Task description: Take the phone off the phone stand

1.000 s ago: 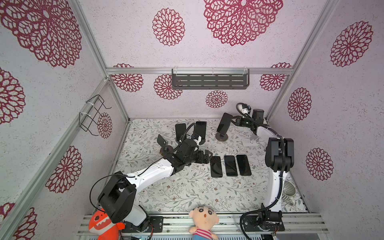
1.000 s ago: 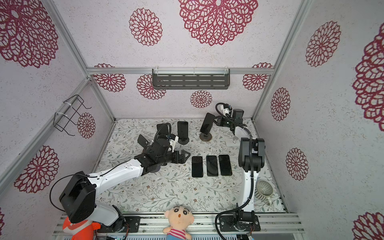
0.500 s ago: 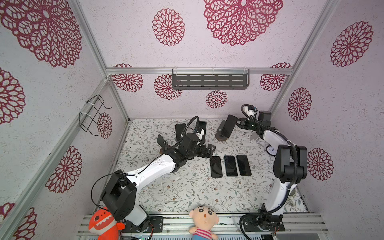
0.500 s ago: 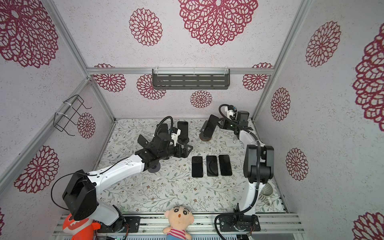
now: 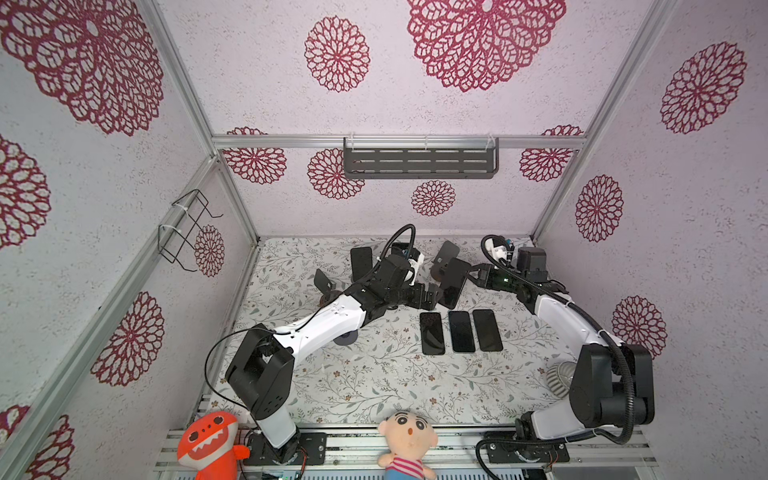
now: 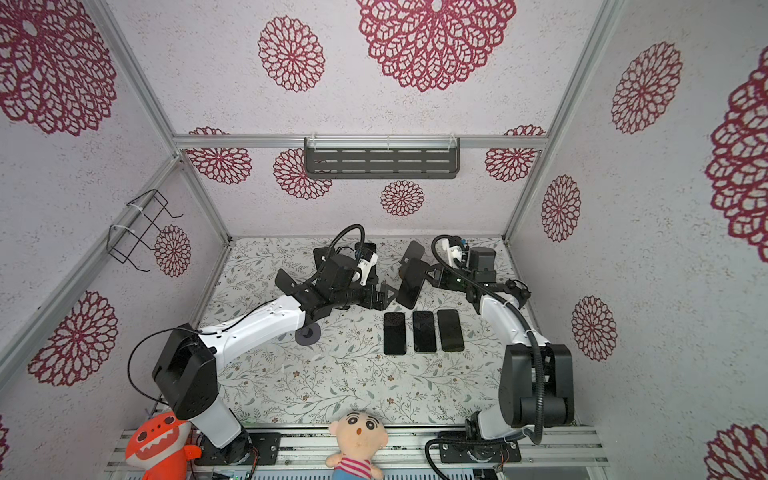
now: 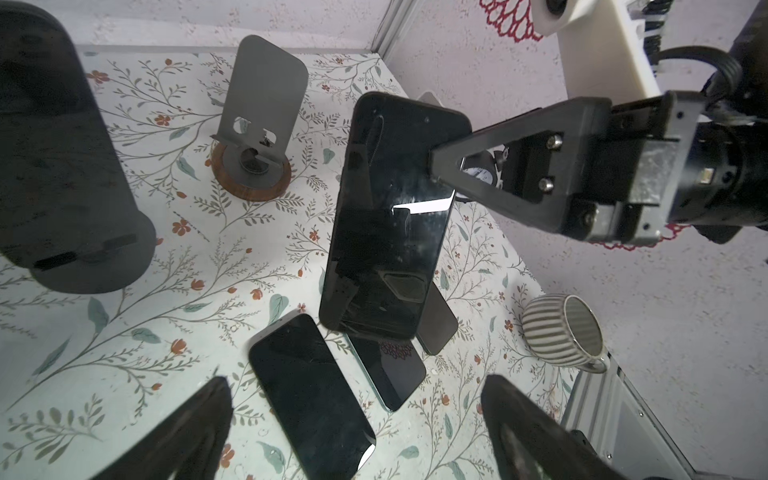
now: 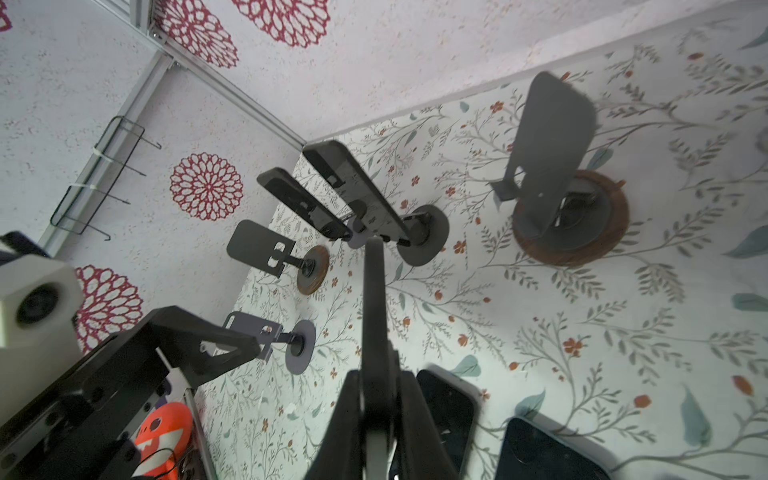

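My right gripper (image 5: 471, 275) (image 6: 432, 277) is shut on the top edge of a black phone (image 5: 454, 284) (image 6: 412, 287), which hangs tilted in the air above the table. In the right wrist view the phone (image 8: 376, 307) shows edge-on between the shut fingers (image 8: 349, 415). Just behind the phone, the grey phone stand (image 5: 446, 251) (image 7: 262, 108) (image 8: 548, 137) on its wooden base holds nothing. My left gripper (image 5: 432, 297) (image 7: 356, 381) stands open, close beside the phone's lower end without touching it. In the left wrist view the phone (image 7: 386, 216) hangs ahead.
Three black phones (image 5: 460, 336) (image 7: 309, 395) lie side by side on the floral table under the held one. Other stands (image 5: 360, 259) (image 8: 357, 195) crowd the back left, two carrying phones. A ribbed cup (image 5: 559, 376) (image 7: 561, 328) sits at the right.
The right gripper has carried the phone off the stand, forward and higher. The left arm has swung right, bringing its open gripper up to the phone.
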You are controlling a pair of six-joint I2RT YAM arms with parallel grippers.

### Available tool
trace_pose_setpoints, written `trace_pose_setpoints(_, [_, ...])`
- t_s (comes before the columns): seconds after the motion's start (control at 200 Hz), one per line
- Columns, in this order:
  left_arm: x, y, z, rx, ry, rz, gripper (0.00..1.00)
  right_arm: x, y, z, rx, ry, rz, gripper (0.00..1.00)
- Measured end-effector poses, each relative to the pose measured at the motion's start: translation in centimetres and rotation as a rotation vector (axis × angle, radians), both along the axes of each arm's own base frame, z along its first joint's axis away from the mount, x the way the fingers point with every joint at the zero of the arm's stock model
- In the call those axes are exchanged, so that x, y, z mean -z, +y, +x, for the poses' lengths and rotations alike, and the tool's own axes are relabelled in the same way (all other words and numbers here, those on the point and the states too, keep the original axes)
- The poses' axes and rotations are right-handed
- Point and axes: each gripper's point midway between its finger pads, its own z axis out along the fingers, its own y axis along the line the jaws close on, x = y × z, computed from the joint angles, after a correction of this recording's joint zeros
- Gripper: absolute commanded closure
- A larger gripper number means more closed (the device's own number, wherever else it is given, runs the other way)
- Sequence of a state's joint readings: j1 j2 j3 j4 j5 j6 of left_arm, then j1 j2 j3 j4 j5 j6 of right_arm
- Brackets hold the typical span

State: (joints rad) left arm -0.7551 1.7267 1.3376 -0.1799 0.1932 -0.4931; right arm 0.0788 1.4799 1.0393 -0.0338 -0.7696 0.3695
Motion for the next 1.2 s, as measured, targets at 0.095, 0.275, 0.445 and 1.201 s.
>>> trace_pose_setpoints(0.095, [0.8,-0.9,-0.4,0.029,0.025,0.01,0.03,0.3,1.9,-1.2,-0.058,0.027,0.0,1.0])
trace_pose_setpoints(0.275, [2.6,-1.8,-1.1,0.059,0.074,0.021,0.03,0.1,4.9,-3.0,-0.149,0.055,-0.023,1.0])
trace_pose_setpoints(0.445, [3.5,-1.8,-1.0,0.043,0.103,0.024,0.01,0.1,5.8,-3.6,-0.169,0.063,-0.034,1.0])
trace_pose_setpoints(1.201, [4.2,-1.2,-0.7,-0.01,0.124,0.043,0.33,0.3,6.2,-3.8,-0.176,0.056,-0.052,0.5])
